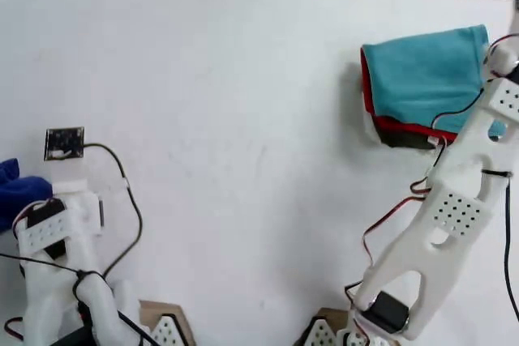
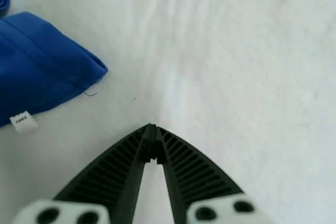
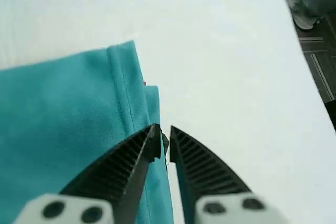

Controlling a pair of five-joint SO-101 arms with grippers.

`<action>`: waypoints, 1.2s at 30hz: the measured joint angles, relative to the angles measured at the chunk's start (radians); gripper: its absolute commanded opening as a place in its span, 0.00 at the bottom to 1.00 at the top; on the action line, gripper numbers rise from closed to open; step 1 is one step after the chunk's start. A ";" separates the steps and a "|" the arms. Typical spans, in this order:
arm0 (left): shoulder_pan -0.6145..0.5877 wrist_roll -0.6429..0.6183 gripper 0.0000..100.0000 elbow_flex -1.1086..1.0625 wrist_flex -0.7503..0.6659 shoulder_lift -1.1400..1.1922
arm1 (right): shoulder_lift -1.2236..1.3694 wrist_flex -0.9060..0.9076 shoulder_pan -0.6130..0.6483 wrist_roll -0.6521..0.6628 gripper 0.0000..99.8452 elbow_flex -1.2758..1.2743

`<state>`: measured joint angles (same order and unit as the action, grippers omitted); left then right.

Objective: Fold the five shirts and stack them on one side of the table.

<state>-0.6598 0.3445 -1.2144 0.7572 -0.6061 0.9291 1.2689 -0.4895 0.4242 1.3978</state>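
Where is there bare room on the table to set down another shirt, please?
The table's middle is bare, between the small black board and the teal-topped shirt stack. The far left corner is free too. Crowded: the near edge by the left arm and right arm, and the left edge by the blue shirt.

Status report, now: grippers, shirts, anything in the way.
Left gripper shut, empty, beside blue shirt. Right gripper at edge of teal shirt, which tops red shirt. Black cable lies by left arm.
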 measured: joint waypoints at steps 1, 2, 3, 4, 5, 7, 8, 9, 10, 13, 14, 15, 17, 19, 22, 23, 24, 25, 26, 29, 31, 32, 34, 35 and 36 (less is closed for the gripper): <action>0.000 0.000 0.03 0.000 0.000 0.000 | -0.017 0.051 0.009 -0.017 0.11 0.031; 0.000 0.000 0.03 0.000 0.000 0.000 | -0.029 0.106 0.025 -0.021 0.08 0.055; 0.000 0.000 0.03 0.000 0.000 0.000 | -0.035 0.167 0.046 -0.021 0.04 0.078; 0.000 0.000 0.03 0.000 0.000 0.000 | -0.035 0.229 0.068 -0.012 0.01 0.097; 0.000 0.000 0.03 0.000 0.000 0.000 | -0.035 0.285 0.092 -0.002 0.02 0.107; 0.000 0.000 0.03 0.000 0.000 0.000 | -0.035 0.399 0.135 0.018 0.02 0.115; 0.000 0.000 0.03 0.000 0.000 0.000 | -0.035 0.446 0.155 0.023 0.02 0.115; 0.000 0.000 0.03 0.000 0.000 0.000 | -0.035 0.468 0.172 0.026 0.02 0.112; 0.000 0.000 0.03 0.000 0.000 0.000 | -0.035 0.471 0.180 0.026 0.02 0.098; 0.000 0.000 0.03 0.000 0.000 0.000 | -0.046 0.477 0.180 0.026 0.02 0.028; 0.000 0.000 0.03 0.000 0.000 0.000 | -0.061 0.477 0.178 0.026 0.02 -0.014; 0.000 0.000 0.03 0.000 0.000 0.000 | -0.086 0.477 0.178 0.026 0.02 -0.060; 0.000 0.000 0.03 0.000 0.000 0.000 | -0.153 0.479 0.184 0.026 0.02 -0.170; 0.000 0.000 0.03 0.000 0.000 0.000 | -0.236 0.479 0.206 0.026 0.02 -0.299; 0.000 0.000 0.03 0.000 0.000 0.000 | -0.358 0.479 0.273 0.026 0.02 -0.496; 0.002 0.000 0.03 0.000 0.000 0.000 | -0.393 0.479 0.296 0.026 0.02 -0.549; 0.000 0.000 0.03 0.000 0.000 0.000 | -0.427 0.479 0.316 0.026 0.02 -0.597; 0.000 0.000 0.03 0.000 0.000 0.000 | -0.453 0.477 0.328 0.018 0.02 -0.638; -0.002 0.000 0.03 0.000 0.000 0.000 | -0.476 0.474 0.334 0.006 0.02 -0.672; 0.000 0.000 0.03 0.000 0.000 0.000 | -0.506 0.437 0.334 -0.012 0.02 -0.744; 0.000 0.000 0.03 0.000 0.000 0.000 | -0.506 0.402 0.334 -0.017 0.02 -0.781; 0.000 0.000 0.03 0.000 0.000 0.000 | -0.506 0.384 0.334 -0.018 0.02 -0.802; 0.000 0.000 0.03 0.000 0.000 0.000 | -0.506 0.342 0.334 -0.021 0.02 -0.852; 0.000 0.000 0.03 0.000 0.000 0.000 | -0.506 0.324 0.334 -0.021 0.02 -0.882; 0.000 0.000 0.03 0.000 0.000 0.000 | -0.506 0.301 0.334 -0.021 0.02 -0.919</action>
<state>-0.6598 0.3445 -1.2144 0.7572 -0.6061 0.4227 1.5696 -0.1550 0.4028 0.4787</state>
